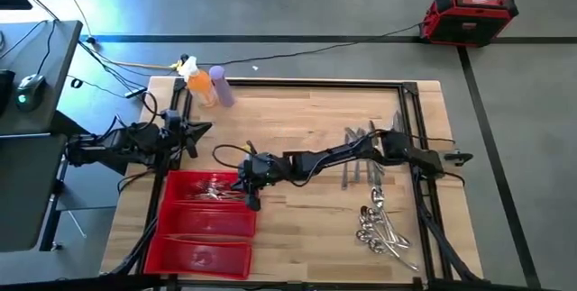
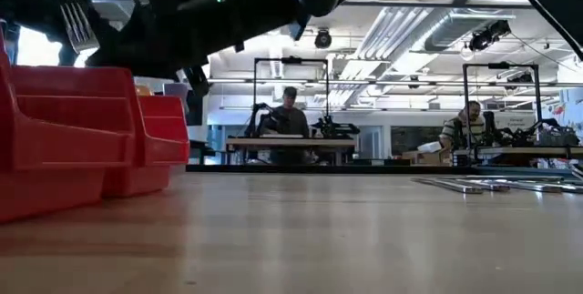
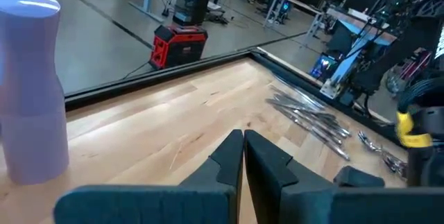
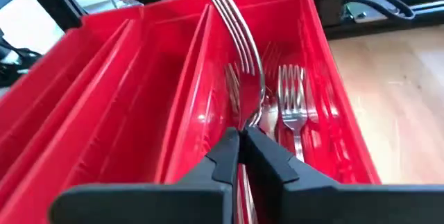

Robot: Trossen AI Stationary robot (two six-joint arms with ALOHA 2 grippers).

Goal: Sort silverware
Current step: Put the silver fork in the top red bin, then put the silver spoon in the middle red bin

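Over the red tray's (image 1: 185,255) far compartment I log the right gripper (image 1: 249,186), clenched on a fork (image 4: 239,37) by its handle, tines raised above the forks (image 4: 293,109) already lying in that compartment. On the wooden table (image 1: 297,129) toward the right arm's side I count a row of knives (image 1: 359,156), with a heap of spoons (image 1: 377,228) nearer the front edge. By the table's left edge waits the left gripper (image 3: 243,156), fingers pressed together on nothing, near the purple bottle (image 1: 222,87) and orange bottle (image 1: 202,86).
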